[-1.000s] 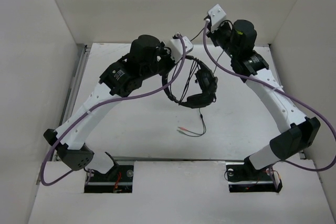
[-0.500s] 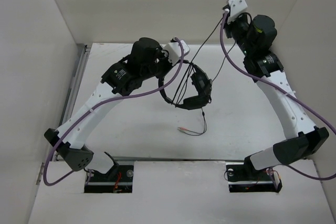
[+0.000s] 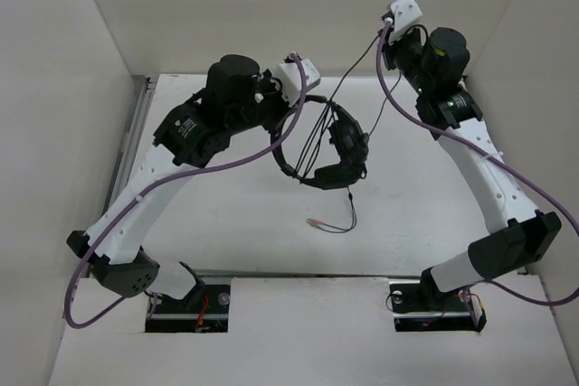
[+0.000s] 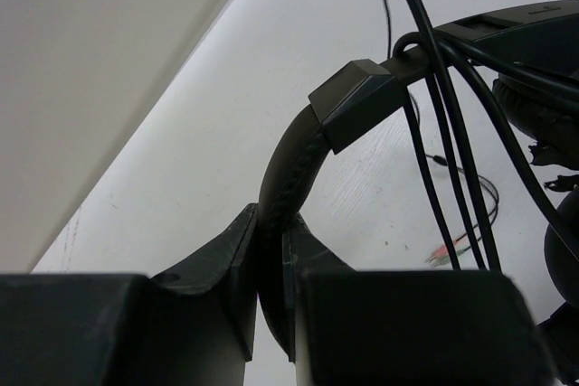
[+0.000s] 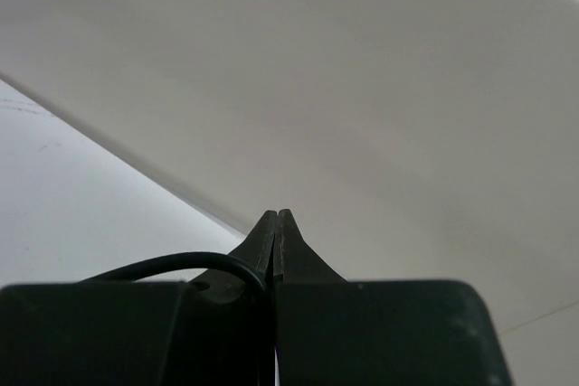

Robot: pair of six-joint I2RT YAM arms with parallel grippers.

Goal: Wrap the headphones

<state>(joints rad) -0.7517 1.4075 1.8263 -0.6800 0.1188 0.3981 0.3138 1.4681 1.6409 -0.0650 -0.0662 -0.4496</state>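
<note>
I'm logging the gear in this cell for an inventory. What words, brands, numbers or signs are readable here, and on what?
No text is legible in any view.
Left arm's black link: faint white marks, too small to read.
Headphones: no print visible on the headband or its slider block.
Cable: no marking visible.

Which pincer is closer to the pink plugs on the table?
Left. The left pincer, clamping the black padded headband, sits behind the pink plugs; the right pincer pinches thin black cable farther back.
</note>
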